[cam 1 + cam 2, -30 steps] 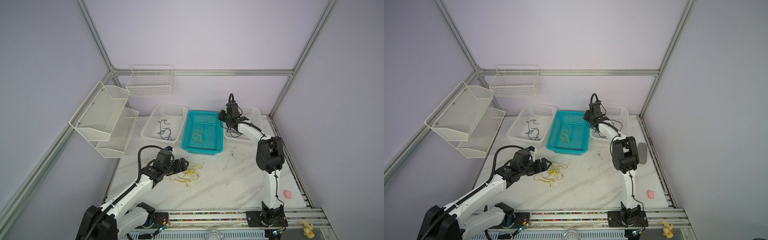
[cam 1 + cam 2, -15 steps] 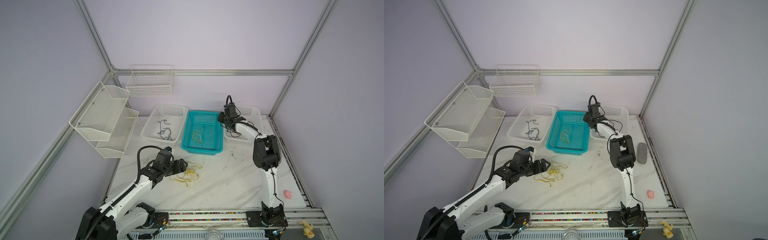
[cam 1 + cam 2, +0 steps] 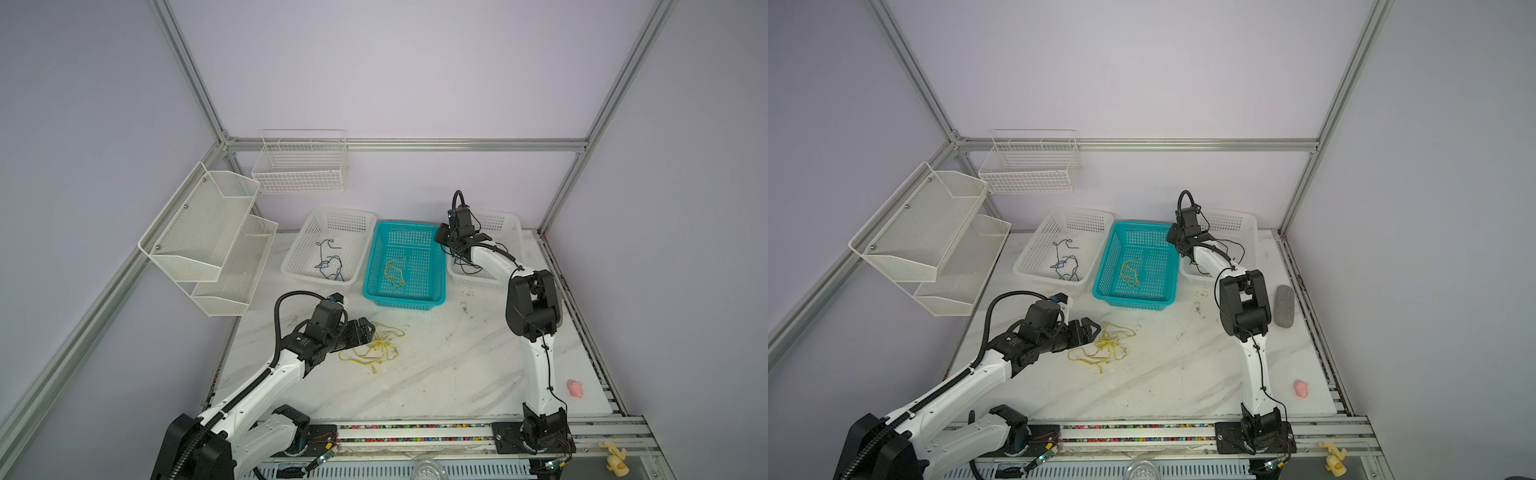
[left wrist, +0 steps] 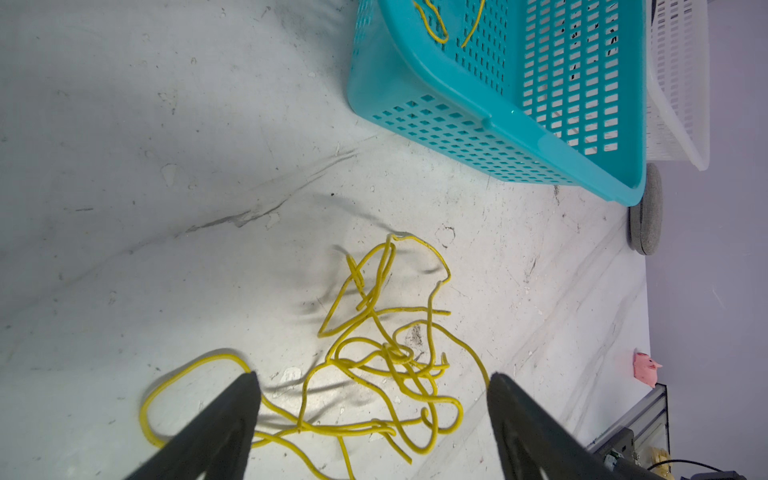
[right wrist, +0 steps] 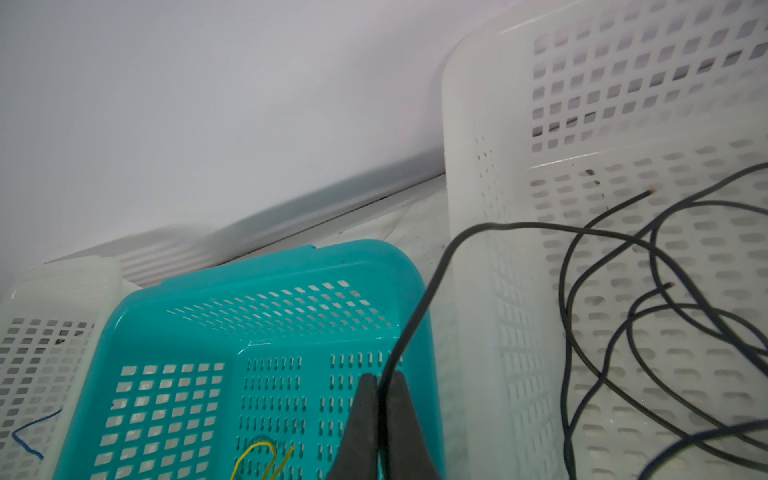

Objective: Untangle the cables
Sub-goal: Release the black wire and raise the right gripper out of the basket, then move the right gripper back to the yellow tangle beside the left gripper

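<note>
Right pincer (image 5: pixel 383 380) is squeezed together on one thin black cable (image 5: pixel 432 282). It hangs over the back right corner of the teal basket (image 3: pixel 405 297), which sits in the middle of the worktop's (image 3: pixel 457 374) back edge. From the tips the black cable goes up, bends over the wall of the right white basket (image 5: pixel 478 208) and drops inside. More black cables (image 5: pixel 615 340) lie there in loops. That wall stands between my pincer and the loops.

Left pincer (image 4: pixel 372 378) is wide apart and holds nothing. It is low over the worktop just left of the middle. A messy pile of yellow cables (image 4: pixel 386 357) lies between its two fingers (image 4: pixel 232 415). One yellow loop runs up to a fingertip, and I cannot tell if they touch.

One more yellow cable (image 3: pixel 394 272) lies in the teal basket. Blue cables (image 3: pixel 330 264) lie in the left white basket (image 3: pixel 291 270), by the back left corner.

A pink toy (image 3: pixel 575 388) sits near the right edge, well apart from all the cables. A grey pad (image 3: pixel 1284 305) shows by the right edge in a top view. In a top view the right arm (image 3: pixel 532 307) covers it. The left wrist view shows it peeking out behind the teal basket's corner. Only the right wrist view shows the grip on the black cable. In both top views those tips are too small to make out.
</note>
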`<action>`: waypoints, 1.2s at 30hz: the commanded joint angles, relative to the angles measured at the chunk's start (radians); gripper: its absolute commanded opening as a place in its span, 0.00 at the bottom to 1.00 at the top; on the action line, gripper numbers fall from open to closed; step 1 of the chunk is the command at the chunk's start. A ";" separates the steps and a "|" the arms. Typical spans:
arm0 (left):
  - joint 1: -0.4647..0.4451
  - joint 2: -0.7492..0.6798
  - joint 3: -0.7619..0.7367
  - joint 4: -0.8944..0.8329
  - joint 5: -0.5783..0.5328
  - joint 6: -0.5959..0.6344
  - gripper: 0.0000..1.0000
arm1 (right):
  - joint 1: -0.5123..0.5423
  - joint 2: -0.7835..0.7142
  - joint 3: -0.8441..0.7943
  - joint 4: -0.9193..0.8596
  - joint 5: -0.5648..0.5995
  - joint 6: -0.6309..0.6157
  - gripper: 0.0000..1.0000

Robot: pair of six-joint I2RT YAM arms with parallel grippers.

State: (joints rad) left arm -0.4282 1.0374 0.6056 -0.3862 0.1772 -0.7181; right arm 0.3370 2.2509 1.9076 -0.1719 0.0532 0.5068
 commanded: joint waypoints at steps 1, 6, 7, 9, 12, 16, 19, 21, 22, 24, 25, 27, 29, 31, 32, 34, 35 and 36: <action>-0.006 -0.008 -0.018 0.006 -0.008 0.018 0.87 | 0.004 -0.012 -0.003 0.008 0.022 -0.011 0.00; -0.006 -0.011 -0.018 0.004 -0.007 0.016 0.87 | 0.002 -0.117 -0.096 0.053 0.064 -0.031 0.00; -0.006 -0.011 -0.018 0.006 -0.008 0.017 0.87 | -0.001 -0.145 -0.123 0.064 0.072 -0.031 0.00; -0.006 -0.009 -0.018 0.006 -0.007 0.017 0.87 | -0.011 -0.202 -0.183 0.085 0.083 -0.025 0.00; -0.006 -0.001 -0.012 0.007 -0.004 0.018 0.87 | -0.035 -0.291 -0.286 0.133 0.083 0.002 0.00; -0.006 0.005 -0.005 0.009 0.001 0.018 0.87 | -0.073 -0.391 -0.412 0.188 0.106 0.033 0.00; -0.006 0.006 -0.003 0.010 0.004 0.017 0.87 | -0.110 -0.415 -0.471 0.197 0.124 0.046 0.00; -0.006 0.003 -0.004 0.010 0.006 0.017 0.87 | -0.141 -0.412 -0.503 0.202 0.100 0.070 0.00; -0.006 0.001 -0.004 0.011 0.008 0.016 0.87 | -0.158 -0.409 -0.519 0.208 0.082 0.084 0.00; -0.006 -0.001 -0.004 0.010 0.010 0.016 0.87 | -0.182 -0.387 -0.537 0.222 0.045 0.104 0.00; -0.006 -0.002 -0.003 0.009 0.011 0.017 0.86 | -0.192 -0.368 -0.535 0.222 0.021 0.110 0.00; -0.006 -0.005 0.000 0.009 0.013 0.016 0.87 | -0.199 -0.332 -0.525 0.220 0.000 0.114 0.00; -0.006 -0.007 0.003 0.007 0.014 0.014 0.86 | -0.204 -0.292 -0.503 0.204 -0.017 0.126 0.00; -0.006 -0.009 0.005 0.003 0.014 0.013 0.86 | -0.205 -0.271 -0.492 0.201 -0.027 0.130 0.00; -0.006 -0.011 0.006 0.000 0.014 0.015 0.86 | -0.205 -0.268 -0.487 0.201 -0.030 0.130 0.00; -0.006 -0.014 0.005 -0.003 0.012 0.014 0.86 | -0.205 -0.264 -0.474 0.195 -0.043 0.133 0.00; -0.006 -0.014 0.006 -0.006 0.010 0.016 0.87 | -0.205 -0.264 -0.463 0.183 -0.049 0.131 0.03; -0.006 -0.014 0.006 -0.006 0.009 0.018 0.87 | -0.205 -0.267 -0.457 0.172 -0.047 0.129 0.06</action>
State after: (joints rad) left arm -0.4282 1.0431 0.6056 -0.3897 0.1787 -0.7143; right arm 0.1291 2.0022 1.4021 0.0101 0.0257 0.6212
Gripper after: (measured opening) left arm 0.866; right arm 0.069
